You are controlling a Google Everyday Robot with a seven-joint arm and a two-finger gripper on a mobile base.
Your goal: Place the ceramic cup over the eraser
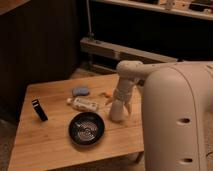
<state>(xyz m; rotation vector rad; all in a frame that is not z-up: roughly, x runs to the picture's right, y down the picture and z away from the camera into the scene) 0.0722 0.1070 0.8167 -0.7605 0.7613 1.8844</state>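
Camera view: A low light-wood table (55,150) stands on a speckled floor in a dim room, with dark wood panelling (40,45) to the left and a pale metal rack rail (125,51) behind it. The robot's white rounded body (177,120) fills the right of the picture. The gripper (119,107) reaches down over the table's right half, its tan fingers (129,107) spread wide to either side of the small white ceramic cup (116,114). Whether they touch the cup cannot be told. The cup sits just right of a round black ribbed bowl (86,128). The slim black bar eraser (39,110) lies near the table's left edge, well apart from the cup. Between them lie a blue-grey rounded lump (80,91) and a white tube (85,104) with a printed label whose writing cannot be read.
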